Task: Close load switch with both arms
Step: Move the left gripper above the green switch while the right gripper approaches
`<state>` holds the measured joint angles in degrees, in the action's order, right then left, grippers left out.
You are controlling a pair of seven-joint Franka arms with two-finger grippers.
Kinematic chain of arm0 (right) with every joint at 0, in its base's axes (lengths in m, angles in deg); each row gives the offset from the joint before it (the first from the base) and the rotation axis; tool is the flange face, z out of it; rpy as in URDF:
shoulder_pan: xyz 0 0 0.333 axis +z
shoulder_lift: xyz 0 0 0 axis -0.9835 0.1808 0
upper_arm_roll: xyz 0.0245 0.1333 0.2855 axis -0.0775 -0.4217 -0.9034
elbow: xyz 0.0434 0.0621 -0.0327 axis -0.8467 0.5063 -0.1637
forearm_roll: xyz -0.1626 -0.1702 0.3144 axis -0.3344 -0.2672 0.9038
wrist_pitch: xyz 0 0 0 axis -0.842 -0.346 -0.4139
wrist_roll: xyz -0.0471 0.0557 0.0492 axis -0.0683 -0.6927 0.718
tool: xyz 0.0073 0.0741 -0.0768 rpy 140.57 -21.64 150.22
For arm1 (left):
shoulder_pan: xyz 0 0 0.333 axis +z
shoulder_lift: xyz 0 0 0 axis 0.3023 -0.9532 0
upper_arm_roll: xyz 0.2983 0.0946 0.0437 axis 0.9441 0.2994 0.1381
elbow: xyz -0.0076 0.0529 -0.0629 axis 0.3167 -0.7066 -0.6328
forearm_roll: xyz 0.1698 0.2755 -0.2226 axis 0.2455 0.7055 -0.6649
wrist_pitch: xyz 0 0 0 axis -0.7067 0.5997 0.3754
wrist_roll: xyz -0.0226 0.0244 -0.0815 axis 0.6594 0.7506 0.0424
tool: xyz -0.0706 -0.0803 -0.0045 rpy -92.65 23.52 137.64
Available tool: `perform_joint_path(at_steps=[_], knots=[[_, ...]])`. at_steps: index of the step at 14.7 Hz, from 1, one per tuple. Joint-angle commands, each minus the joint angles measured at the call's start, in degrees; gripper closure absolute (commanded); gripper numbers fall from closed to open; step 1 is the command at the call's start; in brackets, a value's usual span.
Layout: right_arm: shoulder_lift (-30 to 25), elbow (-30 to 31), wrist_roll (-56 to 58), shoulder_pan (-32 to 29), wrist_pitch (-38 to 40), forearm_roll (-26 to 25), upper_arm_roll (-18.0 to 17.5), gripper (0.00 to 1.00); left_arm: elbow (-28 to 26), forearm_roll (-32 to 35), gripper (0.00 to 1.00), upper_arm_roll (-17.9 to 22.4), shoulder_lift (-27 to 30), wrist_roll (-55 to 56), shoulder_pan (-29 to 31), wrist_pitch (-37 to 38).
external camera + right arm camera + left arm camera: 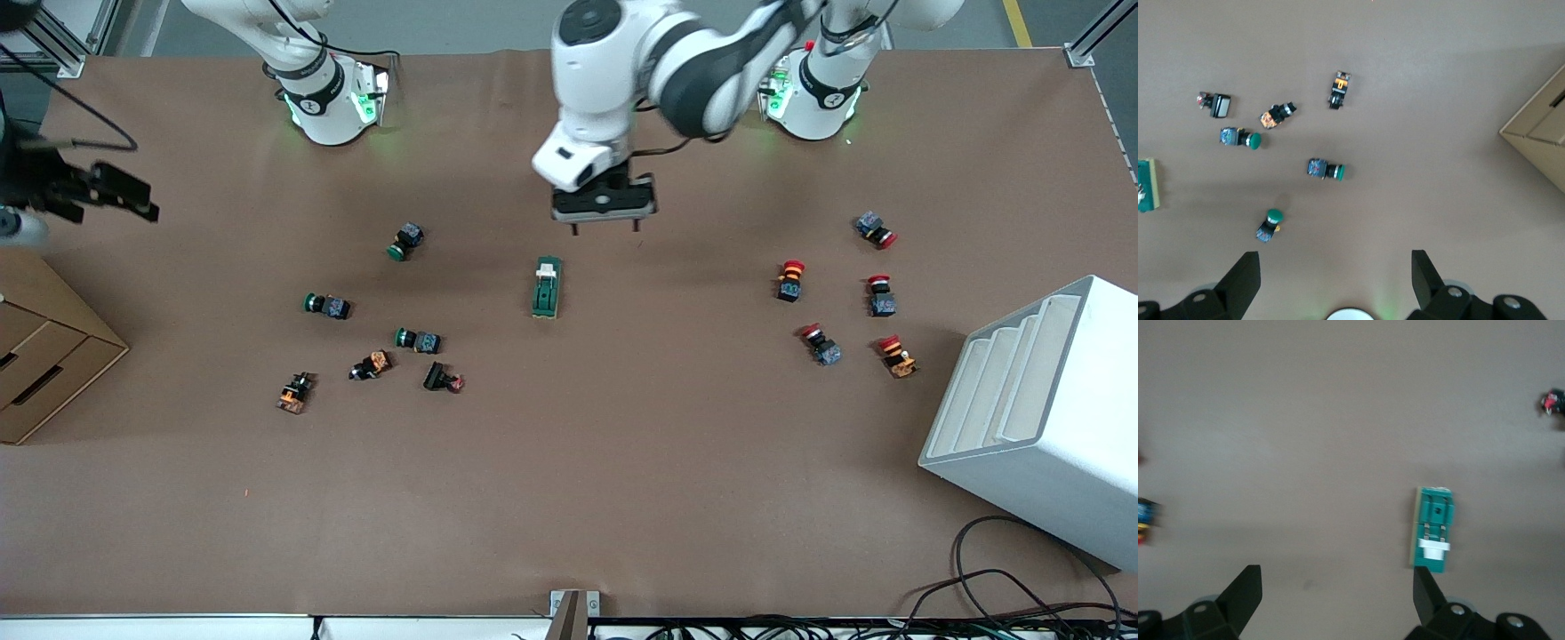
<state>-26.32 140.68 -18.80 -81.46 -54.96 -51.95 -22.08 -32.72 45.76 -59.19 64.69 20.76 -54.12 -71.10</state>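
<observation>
Midway along the tabletop (622, 498), well clear of every edge, lies the load switch (547, 287), flat and untouched. It looks small, rigid and light, likely to skid when pushed, so one gripper should pin the green body while the other presses the white lever. Left gripper (605, 229) hovers just beside it, fingers spread. Right gripper (120, 197) waits open near the right arm's end.

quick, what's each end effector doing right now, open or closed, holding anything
Left end effector: open, empty, hovering over the table beside the load switch.
Right end effector: open, empty, up over the table at the right arm's end, above the green push-buttons.
</observation>
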Motion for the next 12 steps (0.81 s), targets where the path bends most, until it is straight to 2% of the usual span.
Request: perform_joint_path(at_steps=[1, 2, 5, 9, 12], knots=[[3.2, -2.2, 2.3, -0.9, -0.4, -0.3, 0.5, 0.0, 1.2, 5.4, 0.0, 0.3, -4.9, 7.2, -2.8, -3.1], [3.2, -1.6, 0.1, -0.4, -0.7, -0.3, 0.5, 0.0, 1.2, 6.8, 0.0, 0.2, -6.0, 10.5, -4.7, -4.4], [3.8, -1.0, -19.5, 3.5, -2.0, 0.2, 0.2, 0.0, 1.1, 14.9, 0.02, 0.2, -10.7, 22.9, -8.8, -9.6], [6.9, -0.5, -45.8, 12.0, -5.4, 1.6, -0.2, 0.0, 0.7, 34.1, 0.02, 0.3, -17.2, 41.9, -15.3, -9.7], [10.2, -0.5, -63.8, 18.9, -9.3, 2.8, -0.2, 0.0, -0.8, 48.3, 0.02, 0.2, -20.5, 51.1, -16.5, -9.7]])
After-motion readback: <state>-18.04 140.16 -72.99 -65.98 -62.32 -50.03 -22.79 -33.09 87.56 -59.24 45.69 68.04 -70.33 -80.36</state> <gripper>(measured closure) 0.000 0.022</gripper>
